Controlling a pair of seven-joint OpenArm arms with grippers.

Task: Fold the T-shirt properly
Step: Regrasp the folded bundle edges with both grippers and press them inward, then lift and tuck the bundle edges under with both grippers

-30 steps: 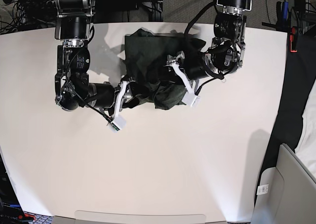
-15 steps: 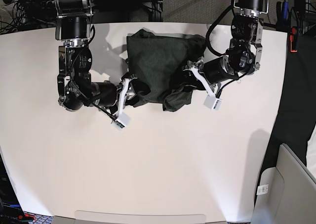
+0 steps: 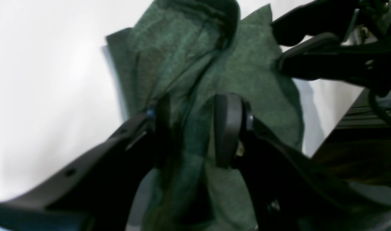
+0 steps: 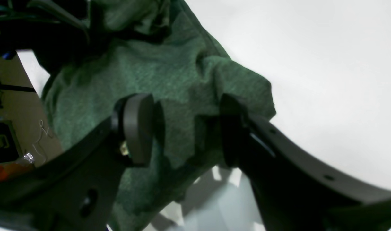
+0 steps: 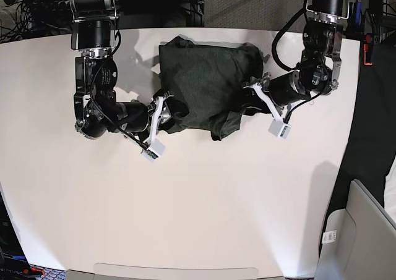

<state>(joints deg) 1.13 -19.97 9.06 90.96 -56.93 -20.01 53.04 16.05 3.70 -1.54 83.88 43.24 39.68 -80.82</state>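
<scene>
The shirt is thin, soft knit cloth in dark heathered green, matt, with a fine grainy texture visible in both wrist views. The table is smooth, white and matt, with a soft sheen under the light toward 6 o'clock. The left gripper and right gripper have black, smooth, semi-matt fingers that look like plastic. In the base view, the white plastic-looking gripper brackets are smooth. The arm housings at 10 o'clock are black with a slight gloss.
</scene>
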